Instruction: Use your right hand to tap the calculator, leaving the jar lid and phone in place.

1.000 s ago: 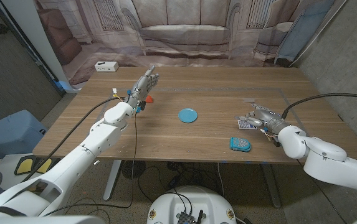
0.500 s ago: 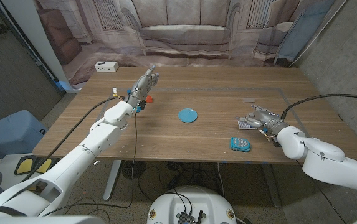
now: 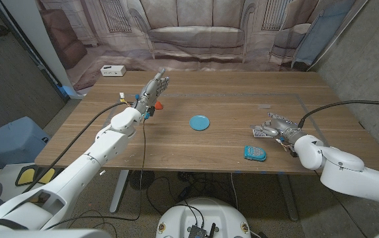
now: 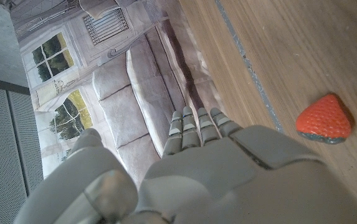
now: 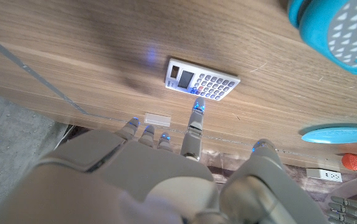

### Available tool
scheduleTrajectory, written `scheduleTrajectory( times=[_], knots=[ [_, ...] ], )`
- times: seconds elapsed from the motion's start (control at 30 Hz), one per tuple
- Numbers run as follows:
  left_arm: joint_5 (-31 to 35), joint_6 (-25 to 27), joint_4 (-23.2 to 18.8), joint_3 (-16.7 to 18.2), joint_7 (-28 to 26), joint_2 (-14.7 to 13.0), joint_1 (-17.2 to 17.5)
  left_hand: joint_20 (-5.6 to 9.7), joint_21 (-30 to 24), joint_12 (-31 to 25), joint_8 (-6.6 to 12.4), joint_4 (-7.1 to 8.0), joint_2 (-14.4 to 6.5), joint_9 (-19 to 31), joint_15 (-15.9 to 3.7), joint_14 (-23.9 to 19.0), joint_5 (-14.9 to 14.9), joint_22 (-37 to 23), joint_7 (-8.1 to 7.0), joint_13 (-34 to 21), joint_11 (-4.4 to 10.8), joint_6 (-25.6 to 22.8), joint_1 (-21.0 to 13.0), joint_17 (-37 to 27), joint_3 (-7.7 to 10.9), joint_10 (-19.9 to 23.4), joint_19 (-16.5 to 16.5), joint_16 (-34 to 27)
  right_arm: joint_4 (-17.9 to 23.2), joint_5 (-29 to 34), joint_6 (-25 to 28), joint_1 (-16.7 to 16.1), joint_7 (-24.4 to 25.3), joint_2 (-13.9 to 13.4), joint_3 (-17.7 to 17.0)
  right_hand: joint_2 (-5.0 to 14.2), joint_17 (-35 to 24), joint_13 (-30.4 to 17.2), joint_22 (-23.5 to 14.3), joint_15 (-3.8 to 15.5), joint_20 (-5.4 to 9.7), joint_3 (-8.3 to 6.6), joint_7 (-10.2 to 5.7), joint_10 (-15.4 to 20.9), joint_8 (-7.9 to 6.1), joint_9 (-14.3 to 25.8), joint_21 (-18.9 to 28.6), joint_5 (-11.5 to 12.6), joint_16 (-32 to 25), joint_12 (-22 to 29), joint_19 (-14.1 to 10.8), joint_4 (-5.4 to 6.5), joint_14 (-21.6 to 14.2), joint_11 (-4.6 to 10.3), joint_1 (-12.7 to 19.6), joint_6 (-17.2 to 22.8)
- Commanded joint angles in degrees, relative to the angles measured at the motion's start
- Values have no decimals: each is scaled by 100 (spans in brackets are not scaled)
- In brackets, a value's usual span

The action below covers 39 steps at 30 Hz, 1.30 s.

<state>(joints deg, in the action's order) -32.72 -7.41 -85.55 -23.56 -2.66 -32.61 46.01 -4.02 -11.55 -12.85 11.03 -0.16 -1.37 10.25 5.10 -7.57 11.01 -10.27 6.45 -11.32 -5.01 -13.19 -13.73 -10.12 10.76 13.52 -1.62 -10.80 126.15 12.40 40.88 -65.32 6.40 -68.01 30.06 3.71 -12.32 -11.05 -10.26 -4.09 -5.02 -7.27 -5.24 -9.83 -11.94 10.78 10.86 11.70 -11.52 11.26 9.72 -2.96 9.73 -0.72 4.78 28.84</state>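
**White calculator under the right hand's extended finger, contact unclear**

White-and-grey calculator [image 5: 201, 83] lies flat on the wooden table [image 3: 229, 142], near the table's right side. In the head view it's partly covered by the right hand [image 3: 276, 126]; a good part shows at the hand's left edge, too small to read.

Right hand [image 5: 166, 174], wrist view: one finger [image 5: 194, 127] stretched out toward the calculator's key side, tip at or just over its edge. Can't tell whether it's actually touching. The other fingers are shorter in frame, slightly apart, fingertips lit blue. Nothing held. Palm side is visible in this view.

Phone [image 3: 255, 153]: teal case with a pale dotted face, near the front table edge, just beside the right hand but apart from it. In the right wrist view the phone [image 5: 340, 31] is cut off by the frame corner.

Blue jar lid [image 3: 200, 122] sits mid-table, well apart from both hands. In the right wrist view the jar lid [image 5: 337, 132] shows as a thin blue ellipse.

Left hand [image 3: 153, 90] is over the far left part of the table, fingers straight and close together, gripping nothing. Left wrist view shows the palm of the left hand [image 4: 228, 168]; its back is hidden. A red strawberry-shaped object [image 4: 323, 119] lies on the table just beside it; in the head view it's partly behind the hand.

A white power strip [image 3: 112, 71] sits at the far left table corner.
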Motion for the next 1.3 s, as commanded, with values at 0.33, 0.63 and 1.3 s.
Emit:
scheduleTrajectory(
  times=[0.33, 0.63, 1.3],
  knots=[
    [10, 23, 17, -21, 2, 10, -12, -40, 21, 14, -3, -43, -60, 16, -13, -6, -12, -8, -45, -21, -6, -30, -18, -22, 9, 35, 19, -2, -115, 10, 40, 112, -70, 49, 143, 7, -8, -14, -11, -41, -25, -56, -22, -318, -2, 17, 50, 22, -44, 39, 820, -21, 1334, -31, 99, 0],
    [12, 29, 22, -29, 12, 10, -16, -53, 24, 24, -5, -49, -62, 16, -10, -7, -13, -8, -50, -21, -5, -28, -13, -22, 5, 15, 29, -2, -144, -38, 76, 127, -97, 70, 168, 7, -6, -14, -11, -43, -41, -60, -18, -293, -8, 18, 55, 18, -50, 48, 813, -29, 1323, -19, 109, 28],
    [31, 61, 72, -64, 54, 23, -86, -110, 26, 27, -7, -63, -66, 16, -18, 10, -13, -10, -65, -22, 25, -25, 1, -22, -4, 15, 50, 4, -291, -394, 14, 139, -118, 82, 132, -16, 0, -14, -11, -44, -51, -62, 58, -246, -50, 20, 61, 5, -57, 60, 816, -59, 1312, -52, 131, 180]
  ],
)
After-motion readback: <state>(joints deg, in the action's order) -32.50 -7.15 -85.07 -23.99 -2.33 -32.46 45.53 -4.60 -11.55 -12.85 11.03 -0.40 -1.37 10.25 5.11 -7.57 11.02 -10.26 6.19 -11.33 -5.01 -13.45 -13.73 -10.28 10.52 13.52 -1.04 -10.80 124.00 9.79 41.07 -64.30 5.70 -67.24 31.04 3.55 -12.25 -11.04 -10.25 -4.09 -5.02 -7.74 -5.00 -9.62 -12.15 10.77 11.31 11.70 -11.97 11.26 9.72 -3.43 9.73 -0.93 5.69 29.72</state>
